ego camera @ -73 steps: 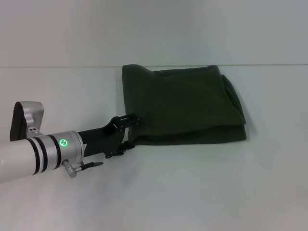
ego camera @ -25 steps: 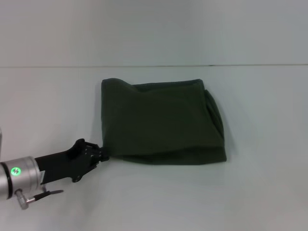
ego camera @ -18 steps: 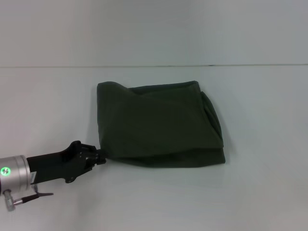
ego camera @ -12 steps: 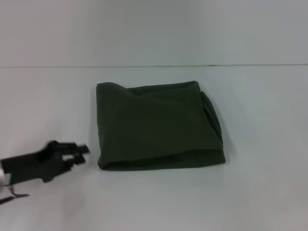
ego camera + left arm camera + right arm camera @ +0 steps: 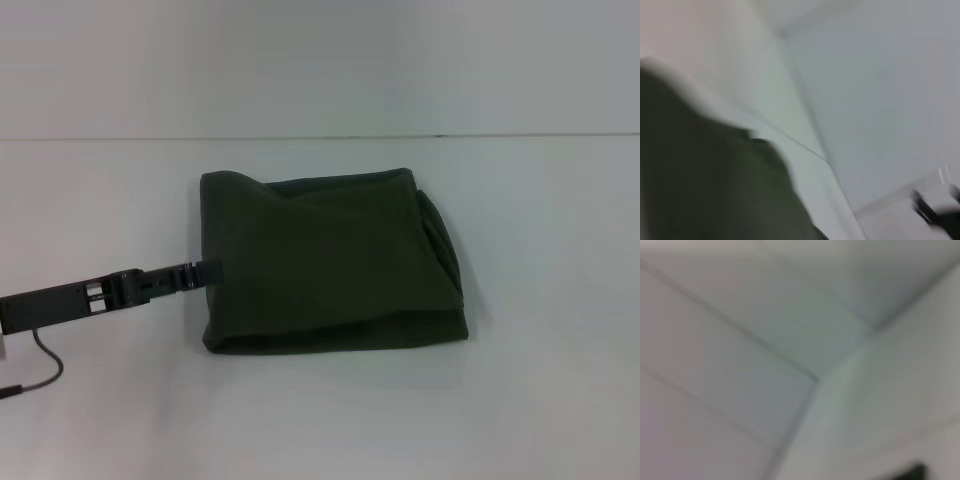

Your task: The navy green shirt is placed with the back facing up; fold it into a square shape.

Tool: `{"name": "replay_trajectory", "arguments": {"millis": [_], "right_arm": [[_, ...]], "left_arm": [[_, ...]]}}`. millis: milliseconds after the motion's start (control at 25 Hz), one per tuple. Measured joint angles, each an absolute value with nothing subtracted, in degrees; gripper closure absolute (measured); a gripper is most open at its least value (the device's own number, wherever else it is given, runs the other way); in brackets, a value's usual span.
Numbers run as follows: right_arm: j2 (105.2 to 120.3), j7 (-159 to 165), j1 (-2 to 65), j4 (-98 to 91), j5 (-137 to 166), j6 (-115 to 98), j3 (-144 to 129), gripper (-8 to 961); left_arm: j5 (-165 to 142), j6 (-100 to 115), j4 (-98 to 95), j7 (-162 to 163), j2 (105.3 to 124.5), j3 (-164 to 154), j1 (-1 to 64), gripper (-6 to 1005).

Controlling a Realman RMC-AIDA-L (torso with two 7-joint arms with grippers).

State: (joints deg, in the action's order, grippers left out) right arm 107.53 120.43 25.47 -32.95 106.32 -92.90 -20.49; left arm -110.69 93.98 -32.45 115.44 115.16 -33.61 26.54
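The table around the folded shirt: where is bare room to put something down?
Bare table lies to the right of the navy green shirt, in front of it, and behind it up to the wall. The left side is crowded: the left pincer sits at the shirt's left edge.

Left pincer (image 5: 205, 272) fingers' spread indiscernible
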Motion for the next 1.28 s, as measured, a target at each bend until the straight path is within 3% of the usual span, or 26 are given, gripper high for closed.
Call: {"name": "replay_trajectory", "arguments": {"millis": [160, 320, 400, 520, 680, 800, 960, 1120, 1280], "right_arm": [[106.95, 116.8, 27.39, -40.37, 115.92, -92.89, -27.48, 38], [107.94, 108.96, 30.47, -46.79, 120.56, -94.45, -35.07, 38], [109.36, 105.61, 32.21, -48.82, 121.44, -94.75, -38.2, 38], [112.2, 102.97, 34.35, -49.9, 121.84, -95.46, -39.82, 39], [116.46, 97.13, 34.8, -51.7, 122.0, -94.95, -41.12, 39], [118.57, 93.61, 34.46, -53.28, 122.06, -94.36, -42.02, 39], [119.31, 92.13, 34.69, -52.47, 121.92, -93.64, -42.13, 39], [119.5, 90.3, 34.42, -50.46, 121.86, -93.47, -42.28, 39], [119.41, 90.2, 34.33, -49.94, 121.94, -93.11, -41.92, 38]], "left_arm": [[-111.39, 95.41, -35.9, 106.08, 113.91, -33.99, 27.34, 259], [-112.85, 96.33, -37.43, 104.49, 111.13, -34.2, 29.25, 128], [-114.53, 97.29, -38.24, 104.23, 110.02, -34.98, 30.88, 63], [-115.87, 97.56, -39.44, 103.44, 109.74, -36.28, 32.05, 63], [-117.36, 97.13, -43.45, 100.68, 111.15, -41.7, 33.53, 63], [-117.57, 96.68, -44.83, 101.33, 111.89, -44.28, 34.93, 62], [-117.7, 95.59, -44.81, 102.09, 112.82, -44.02, 35.51, 62], [-118.36, 93.6, -45.12, 101.32, 114.92, -44.69, 35.72, 62], [-119.81, 93.2, -46.93, 101.14, 115.75, -46.88, 36.23, 63]]}}
